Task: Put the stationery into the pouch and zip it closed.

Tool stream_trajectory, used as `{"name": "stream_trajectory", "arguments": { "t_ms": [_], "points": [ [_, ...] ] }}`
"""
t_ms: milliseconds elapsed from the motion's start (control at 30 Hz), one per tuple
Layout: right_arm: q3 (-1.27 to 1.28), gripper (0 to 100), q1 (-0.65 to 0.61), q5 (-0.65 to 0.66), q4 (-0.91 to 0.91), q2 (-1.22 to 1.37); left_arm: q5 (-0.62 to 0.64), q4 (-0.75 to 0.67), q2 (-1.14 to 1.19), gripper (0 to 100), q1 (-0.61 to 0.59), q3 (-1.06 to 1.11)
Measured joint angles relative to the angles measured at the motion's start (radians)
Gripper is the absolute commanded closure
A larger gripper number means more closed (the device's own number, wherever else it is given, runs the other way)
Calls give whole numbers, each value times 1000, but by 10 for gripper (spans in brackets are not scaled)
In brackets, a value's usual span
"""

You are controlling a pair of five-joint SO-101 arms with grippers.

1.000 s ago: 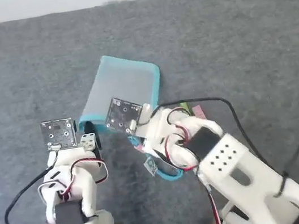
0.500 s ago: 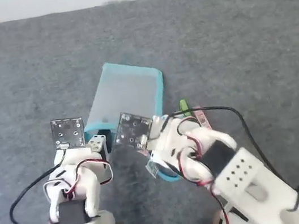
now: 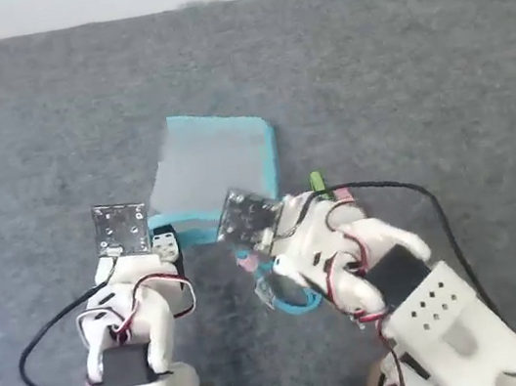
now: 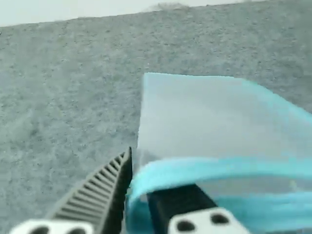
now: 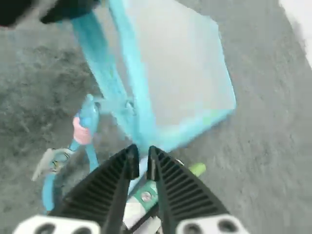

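The pouch (image 3: pixel 213 161) is translucent with turquoise trim and lies on the grey mat, its near rim towards both arms. My left gripper (image 3: pixel 165 238) is shut on the rim's left end; in the left wrist view the turquoise band (image 4: pixel 161 170) runs between its jaws (image 4: pixel 139 180). My right gripper (image 3: pixel 240 231) is at the rim's right end, its fingers (image 5: pixel 140 153) pressed together on the turquoise edge of the pouch (image 5: pixel 170 68). A green stationery piece (image 3: pixel 317 181) and a pink one (image 3: pixel 343 196) lie on the mat beside the right arm.
A turquoise wrist strap (image 3: pixel 296 301) with a pink bead (image 5: pixel 82 131) and a small tag (image 3: pixel 265 291) trails from the pouch under the right arm. A black cable (image 3: pixel 418 201) loops over that arm. Bare grey mat (image 3: pixel 395 61) stretches beyond and to both sides.
The pouch has swung so that its far end now points more to the left. The right arm has shifted to the right and nearer. The left gripper has moved slightly right with the rim.
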Motion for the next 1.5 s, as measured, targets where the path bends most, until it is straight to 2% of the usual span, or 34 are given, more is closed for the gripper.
{"name": "stream_trajectory", "arguments": {
  "t_ms": [167,300,467,600,833,1000,1200,1500],
  "points": [
    [-2,983,40,-55,0,103,55,-11,0,988,-3,0],
    [-100,928,68,-126,78,249,66,-21,0,988,-3,0],
    [-247,912,183,-252,201,396,69,-106,0,988,-3,51],
    [-285,912,258,-313,250,480,118,-143,0,988,-8,61],
    [-288,913,272,-390,256,634,127,-170,0,988,-143,61],
    [-288,913,313,-394,307,675,127,-170,0,988,-172,61],
    [-209,909,338,-313,358,644,127,-170,0,988,-175,61],
    [-31,908,339,-307,147,632,127,-170,0,988,-175,61]
  ]
}}
